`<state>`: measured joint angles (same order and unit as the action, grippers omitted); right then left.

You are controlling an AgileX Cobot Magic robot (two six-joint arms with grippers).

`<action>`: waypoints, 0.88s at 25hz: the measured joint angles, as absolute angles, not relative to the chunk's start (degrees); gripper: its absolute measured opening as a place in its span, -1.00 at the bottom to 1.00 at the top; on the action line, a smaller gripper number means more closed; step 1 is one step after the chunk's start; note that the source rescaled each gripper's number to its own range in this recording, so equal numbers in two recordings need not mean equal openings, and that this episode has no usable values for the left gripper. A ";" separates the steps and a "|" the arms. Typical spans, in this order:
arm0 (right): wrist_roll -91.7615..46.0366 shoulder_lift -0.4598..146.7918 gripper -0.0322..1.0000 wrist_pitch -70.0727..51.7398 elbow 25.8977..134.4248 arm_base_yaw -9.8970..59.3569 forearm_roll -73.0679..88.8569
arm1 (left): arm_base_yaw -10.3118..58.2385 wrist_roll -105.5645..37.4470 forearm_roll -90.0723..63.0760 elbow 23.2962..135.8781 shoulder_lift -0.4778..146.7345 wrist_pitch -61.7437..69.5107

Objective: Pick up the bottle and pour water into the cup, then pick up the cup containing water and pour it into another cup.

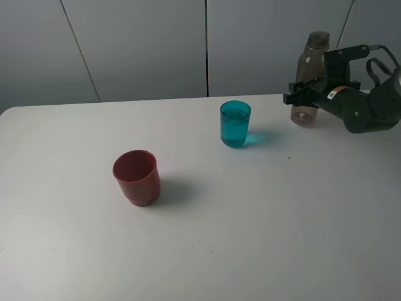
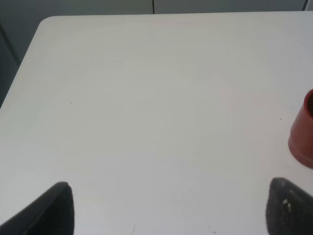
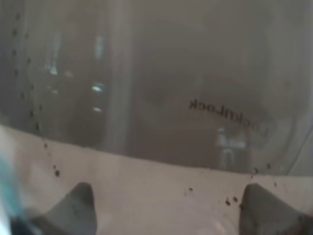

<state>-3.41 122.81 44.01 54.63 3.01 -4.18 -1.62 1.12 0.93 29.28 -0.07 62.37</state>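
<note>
The right tool holds the bottle (image 1: 307, 68) just over the white desk (image 1: 263, 238) in the upper right of the high view, near the desk's far edge. The right tool (image 1: 294, 96) reaches in from the frame's right edge and overlaps the bottle's lower half. Its wrist view shows the bottle close up, held in its grip. The teal cup (image 1: 235, 124) stands upright just right of centre, left of the bottle and apart from it, with water inside. The red cup (image 1: 136, 177) stands left of centre, lower in the frame, well apart from the teal cup. The left tool (image 2: 171, 210) hangs over bare desk, fingertips wide apart and holding nothing, with the red cup nearby.
</note>
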 joint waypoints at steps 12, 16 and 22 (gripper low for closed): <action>0.00 123.58 -0.94 43.02 54.63 2.95 -4.77 | -1.62 1.12 0.93 29.28 -0.07 62.37; 0.00 123.58 -0.94 42.49 54.63 2.95 -4.77 | -1.62 1.12 0.93 29.28 -0.07 62.37; 2.59 123.58 0.27 40.78 54.63 2.95 -4.99 | -1.62 1.12 0.93 29.28 -0.07 62.37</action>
<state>2.59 123.58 40.78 54.63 2.95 -4.99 -1.62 1.12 0.93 29.28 -0.07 62.37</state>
